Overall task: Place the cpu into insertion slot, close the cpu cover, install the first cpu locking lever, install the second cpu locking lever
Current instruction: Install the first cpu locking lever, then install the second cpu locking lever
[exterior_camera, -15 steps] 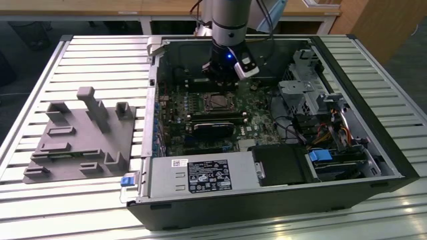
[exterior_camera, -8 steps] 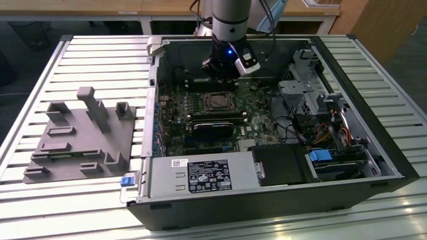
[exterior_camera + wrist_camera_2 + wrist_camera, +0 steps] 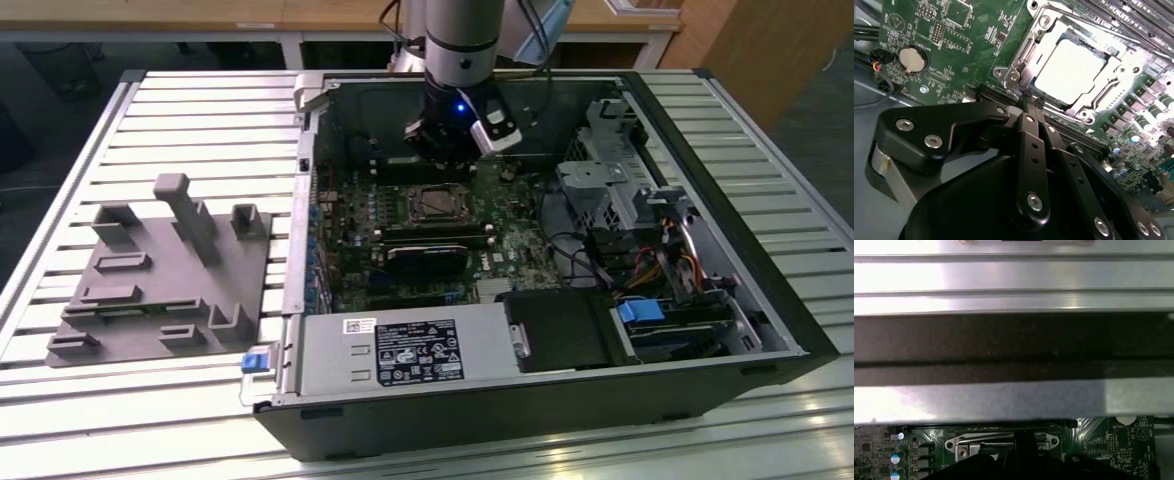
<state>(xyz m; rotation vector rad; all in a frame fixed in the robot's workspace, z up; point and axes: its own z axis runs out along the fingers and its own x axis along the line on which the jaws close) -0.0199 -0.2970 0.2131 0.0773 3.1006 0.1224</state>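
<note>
While our end effector hangs with its fingers pressed together on nothing, we see the cpu already seated in the insertion slot under the cpu cover, just beyond the fingertips, toward the motherboard's middle.

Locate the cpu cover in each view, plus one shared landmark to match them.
Exterior view: the cpu cover lies mid-motherboard, just below the end effector.
Second wrist view: silvery frame closed around the bright cpu, just beyond the shut fingertips.
First wrist view: its silvery edge sits near the dark fingers.
Shared landmark: the green circuit board.
</note>
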